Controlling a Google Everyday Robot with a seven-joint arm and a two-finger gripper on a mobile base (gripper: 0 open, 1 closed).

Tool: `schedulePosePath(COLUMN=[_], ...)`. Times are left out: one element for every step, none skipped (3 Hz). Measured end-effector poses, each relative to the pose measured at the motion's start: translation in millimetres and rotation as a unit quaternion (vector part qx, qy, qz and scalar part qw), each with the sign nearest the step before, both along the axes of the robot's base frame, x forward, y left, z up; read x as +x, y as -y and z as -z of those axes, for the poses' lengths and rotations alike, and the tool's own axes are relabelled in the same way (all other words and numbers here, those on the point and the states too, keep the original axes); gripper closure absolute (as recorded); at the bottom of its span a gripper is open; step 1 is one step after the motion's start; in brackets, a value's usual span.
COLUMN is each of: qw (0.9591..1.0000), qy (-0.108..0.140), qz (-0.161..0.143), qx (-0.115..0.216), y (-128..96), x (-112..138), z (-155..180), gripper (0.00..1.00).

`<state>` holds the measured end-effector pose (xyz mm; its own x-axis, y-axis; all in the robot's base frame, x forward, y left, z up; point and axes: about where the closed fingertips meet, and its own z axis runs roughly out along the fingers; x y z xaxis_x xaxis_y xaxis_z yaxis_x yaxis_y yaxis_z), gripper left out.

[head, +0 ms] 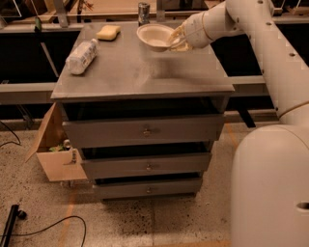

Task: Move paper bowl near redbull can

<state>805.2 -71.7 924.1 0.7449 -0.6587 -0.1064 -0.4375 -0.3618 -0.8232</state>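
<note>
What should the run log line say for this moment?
gripper: shut on paper bowl rim | paper bowl: just in front of redbull can | status: not yet released
</note>
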Motion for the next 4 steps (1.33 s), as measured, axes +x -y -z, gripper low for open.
schedulePosePath(qw=[0.9991,0.9969,0.9935,0.9922], qy=[0.012,0.009,0.009,0.016], qz=[0.04,0.073,0.101,0.113], qx=[-0.004,-0.029,-0.051,-0.049], y=[2,-8,-25,-34], x=[24,49,77,91], z=[-15,-14,-1,2], gripper=[1.0,1.0,1.0,1.0])
